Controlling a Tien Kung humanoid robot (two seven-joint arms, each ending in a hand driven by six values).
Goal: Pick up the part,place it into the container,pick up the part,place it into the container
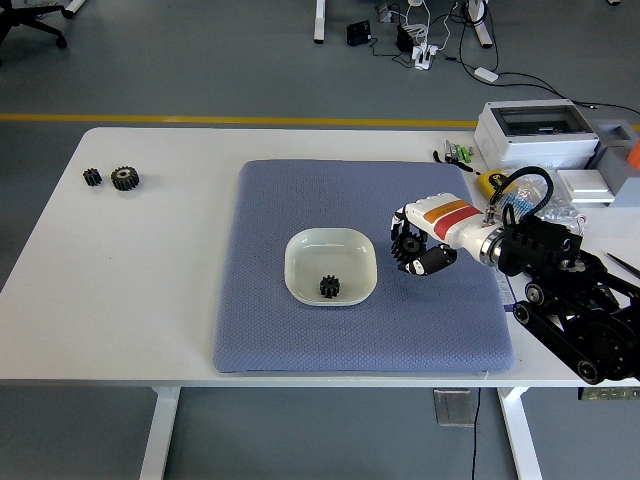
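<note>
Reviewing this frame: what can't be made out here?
- Head view: gear in the right hand is partly covered by its fingers; tooth count unreadable.
- Gear in the white bowl: too small for detail.
- Two gears far left: tiny.
- Left arm: out of frame.

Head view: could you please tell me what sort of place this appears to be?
Probably a robotics lab or workshop. A white table stands on a grey floor with a yellow line, cables and a power strip lie behind, and a tape measure sits among gear beside the blue mat.
</note>
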